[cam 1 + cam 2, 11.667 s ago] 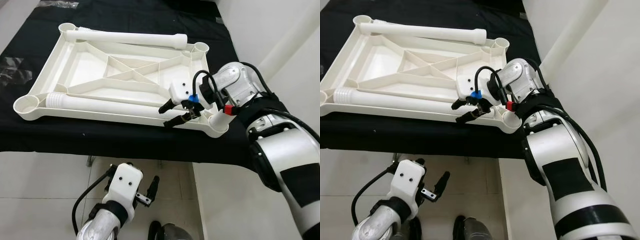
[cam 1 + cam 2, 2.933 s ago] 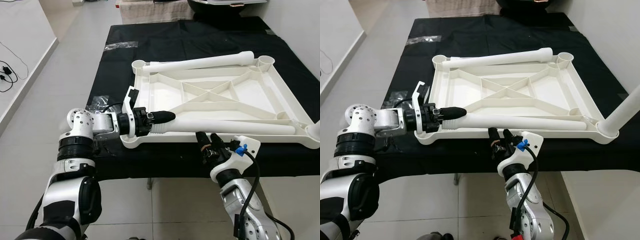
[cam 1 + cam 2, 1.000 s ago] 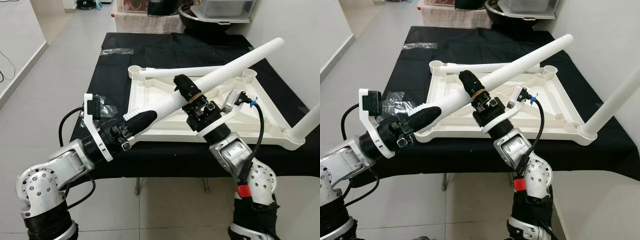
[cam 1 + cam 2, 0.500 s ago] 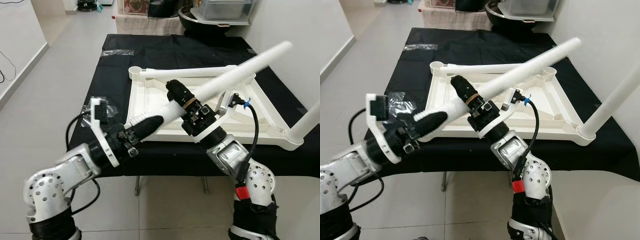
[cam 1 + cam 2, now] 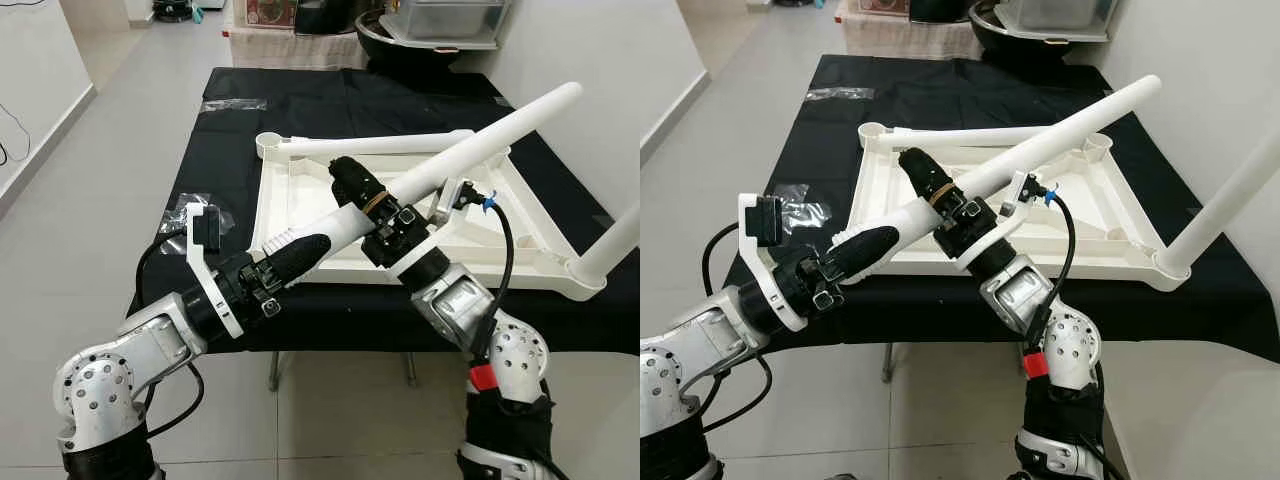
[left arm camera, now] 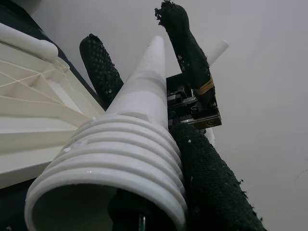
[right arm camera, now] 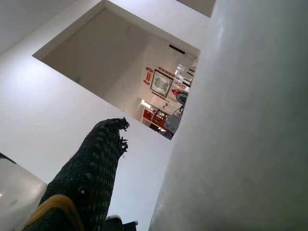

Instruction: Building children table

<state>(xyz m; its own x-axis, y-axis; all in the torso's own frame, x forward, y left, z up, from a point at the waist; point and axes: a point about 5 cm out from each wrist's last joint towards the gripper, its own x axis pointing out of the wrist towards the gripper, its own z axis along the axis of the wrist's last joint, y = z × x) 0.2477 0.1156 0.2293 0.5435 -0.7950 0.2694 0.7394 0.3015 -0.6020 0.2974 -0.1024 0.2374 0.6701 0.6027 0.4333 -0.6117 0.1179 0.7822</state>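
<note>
Leg: the white table leg (image 5: 470,145) is up in the air, slanting over the upside-down tabletop (image 5: 300,205).
Left gripper (image 5: 300,250): fingers squeeze its ridged near end.
Right gripper (image 5: 352,188): fingers squeeze its middle.
Change: ridged end tipped lower than half a second ago.
Meaning: probably being aimed at the near-left corner socket.

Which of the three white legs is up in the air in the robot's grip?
The slanting leg, held by both grippers, left and right. One other leg lies on the tabletop; the third stands in a corner socket.
</note>
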